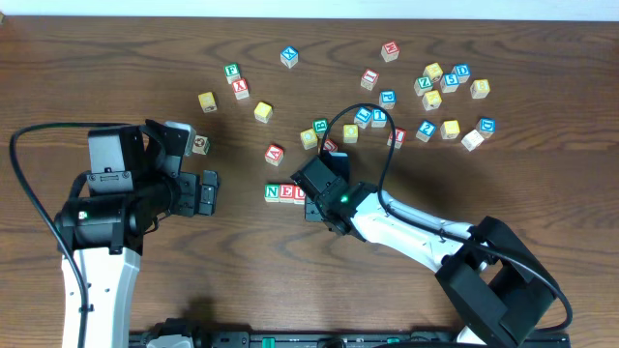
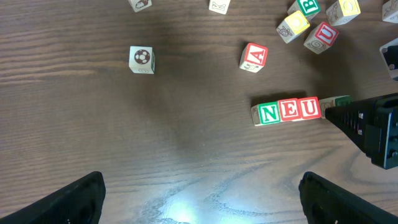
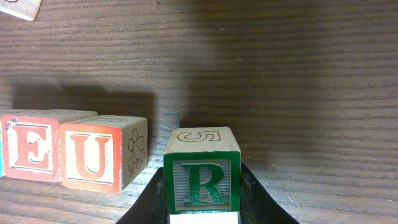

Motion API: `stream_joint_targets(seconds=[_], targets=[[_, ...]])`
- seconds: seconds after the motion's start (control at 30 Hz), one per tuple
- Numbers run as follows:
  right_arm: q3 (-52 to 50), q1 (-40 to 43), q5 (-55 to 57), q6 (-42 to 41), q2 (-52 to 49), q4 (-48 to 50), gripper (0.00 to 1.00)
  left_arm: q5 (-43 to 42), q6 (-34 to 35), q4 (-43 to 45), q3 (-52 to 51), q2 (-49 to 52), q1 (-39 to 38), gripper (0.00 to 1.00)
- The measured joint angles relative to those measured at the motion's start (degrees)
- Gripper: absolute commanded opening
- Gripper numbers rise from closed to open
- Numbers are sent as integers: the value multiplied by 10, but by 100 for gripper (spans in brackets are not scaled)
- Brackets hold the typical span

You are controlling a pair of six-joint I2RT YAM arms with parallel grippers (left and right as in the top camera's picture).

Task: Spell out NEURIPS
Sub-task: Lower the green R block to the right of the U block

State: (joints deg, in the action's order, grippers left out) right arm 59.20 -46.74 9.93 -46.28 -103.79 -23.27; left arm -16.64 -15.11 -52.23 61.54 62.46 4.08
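— At far left of the overhead frame, what is the left gripper (image 1: 208, 191) doing?
— Nothing: its jaws stand wide apart, empty, well left of the word
— And moving right?
— Low centre, three cubes lie touching in a row on the table (image 1: 116, 58): N cube (image 1: 272, 192), E cube (image 1: 285, 192), U cube (image 1: 299, 192). The row's long axis runs left to right across the frame
— Then the next letter?
— The R cube (image 3: 202, 168) is pinched in the right gripper (image 3: 202, 190), jaws closed narrow on its two sides. It sits just right of the U cube, in line with the row, a thin gap between them. Whether it rests on the wood I cannot tell
— So the move?
— I judge a short slide leftward along the row's axis until R meets U, then release. The right arm is plainly nearer
— And further right?
— Upper right, loose cubes (image 1: 450, 87) lie scattered; their letters are too small to read
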Motion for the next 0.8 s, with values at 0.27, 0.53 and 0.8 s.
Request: stream_joint_targets(seconds=[0.27,0.53,0.8], targets=[[0,0,0,-2,0,0,20,0,0,0,0,0,0,98],[0,0,0,-5,0,0,30,0,0,0,0,0,0,98],[0,0,0,-8,-1,0,35,0,0,0,0,0,0,98]])
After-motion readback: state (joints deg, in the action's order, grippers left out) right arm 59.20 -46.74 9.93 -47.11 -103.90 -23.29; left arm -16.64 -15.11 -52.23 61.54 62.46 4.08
